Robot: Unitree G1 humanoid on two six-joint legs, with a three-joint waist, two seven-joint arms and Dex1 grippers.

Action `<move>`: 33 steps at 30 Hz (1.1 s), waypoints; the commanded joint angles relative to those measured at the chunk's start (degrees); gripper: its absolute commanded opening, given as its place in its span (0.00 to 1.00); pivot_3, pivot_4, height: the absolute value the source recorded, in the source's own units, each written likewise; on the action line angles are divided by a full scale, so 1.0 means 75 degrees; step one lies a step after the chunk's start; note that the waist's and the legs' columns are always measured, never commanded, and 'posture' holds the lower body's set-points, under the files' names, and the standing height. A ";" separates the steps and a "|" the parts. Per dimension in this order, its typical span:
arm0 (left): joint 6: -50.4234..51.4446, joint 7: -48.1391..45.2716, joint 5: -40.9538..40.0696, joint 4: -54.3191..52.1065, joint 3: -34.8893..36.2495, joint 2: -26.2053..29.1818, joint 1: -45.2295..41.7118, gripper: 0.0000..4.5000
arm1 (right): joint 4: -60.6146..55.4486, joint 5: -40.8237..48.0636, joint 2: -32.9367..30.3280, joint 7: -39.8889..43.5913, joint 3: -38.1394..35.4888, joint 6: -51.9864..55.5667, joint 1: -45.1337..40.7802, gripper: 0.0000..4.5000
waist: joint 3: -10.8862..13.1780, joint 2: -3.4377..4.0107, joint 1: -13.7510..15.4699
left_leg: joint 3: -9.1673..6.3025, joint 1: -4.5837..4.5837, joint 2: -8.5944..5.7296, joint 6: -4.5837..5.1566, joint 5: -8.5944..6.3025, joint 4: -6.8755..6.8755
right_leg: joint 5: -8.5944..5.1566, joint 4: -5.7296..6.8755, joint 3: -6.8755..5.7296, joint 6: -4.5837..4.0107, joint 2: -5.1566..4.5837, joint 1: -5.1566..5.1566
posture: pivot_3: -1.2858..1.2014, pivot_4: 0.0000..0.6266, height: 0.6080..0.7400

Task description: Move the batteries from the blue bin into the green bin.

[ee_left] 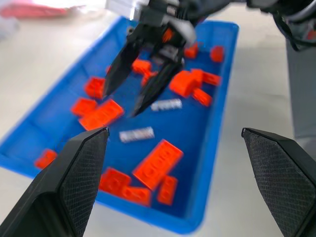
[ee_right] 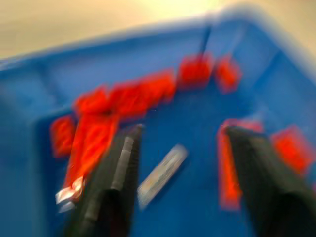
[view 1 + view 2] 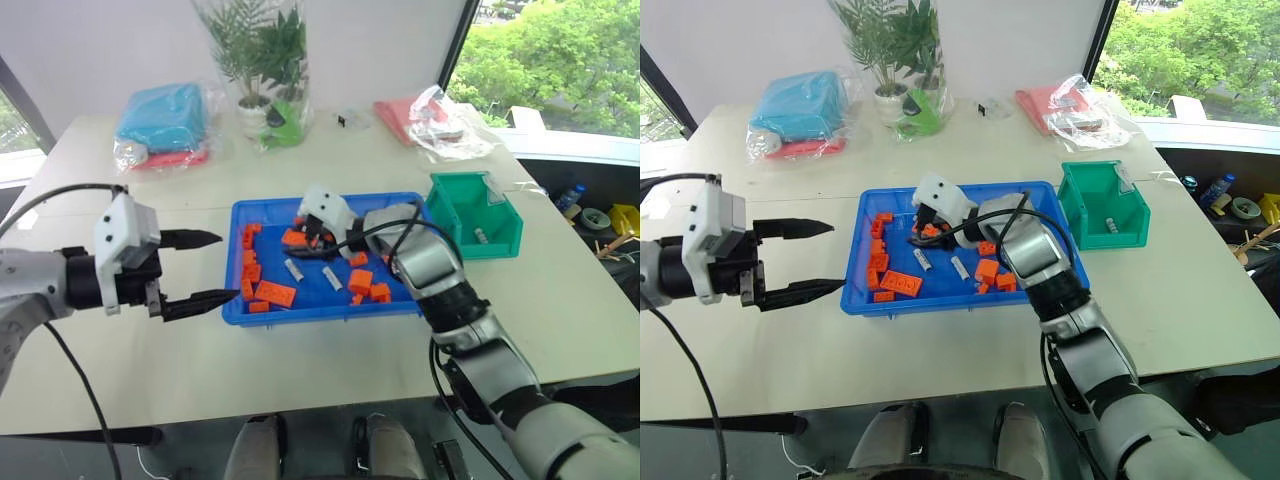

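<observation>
Batteries: two in blue bin [image 3: 236, 262], [image 3: 294, 270] and [image 3: 331, 277]; one in green bin [image 3: 505, 228], [image 3: 481, 236]. Right hand [image 1: 137, 88] spread, empty, above bin's 12 o'clock end; left hand [image 3: 207, 268] spread at 9 o'clock.

Two silver batteries [image 3: 295, 270] flat among bricks in the blue bin [image 3: 400, 305]; another in the green bin [image 3: 500, 245].

Pale beige table [image 3: 330, 370], square at its far corners, stood against a plain white wall [image 3: 120, 40] in even daylight. A dark-framed window [image 3: 560, 60] at the far right looked onto green trees, with a white sill below it. Grey floor [image 3: 200, 450] showed beneath the table's near edge, and a narrow window strip lay at the far left.
</observation>
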 commanded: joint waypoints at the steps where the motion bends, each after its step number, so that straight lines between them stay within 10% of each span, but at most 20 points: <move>1: -0.0251 -0.0188 0.0104 -0.0076 0.0375 0.0102 0.0125 1.00 | -0.0495 0.0508 0.0081 -0.0338 -0.0074 0.1633 -0.0009 0.63 | -0.0001 -0.0001 0.0005 | 0.0000 0.0000 0.0001 -0.0002 -0.0001 -0.0002 | -0.0002 -0.0001 -0.0003 -0.0003 0.0000 -0.0001 | 0.52 0.24 0.50; 33: -0.0270 0.0252 0.0035 -0.0202 0.0282 0.0017 -0.0165 1.00 | 0.2107 0.1036 0.0825 -0.2045 0.0023 0.0041 -0.0574 0.63 | -0.0007 -0.0012 0.0019 | 0.0006 -0.0004 0.0001 -0.0006 -0.0004 -0.0006 | -0.0003 -0.0012 -0.0004 0.0001 0.0002 -0.0003 | 0.52 0.24 0.50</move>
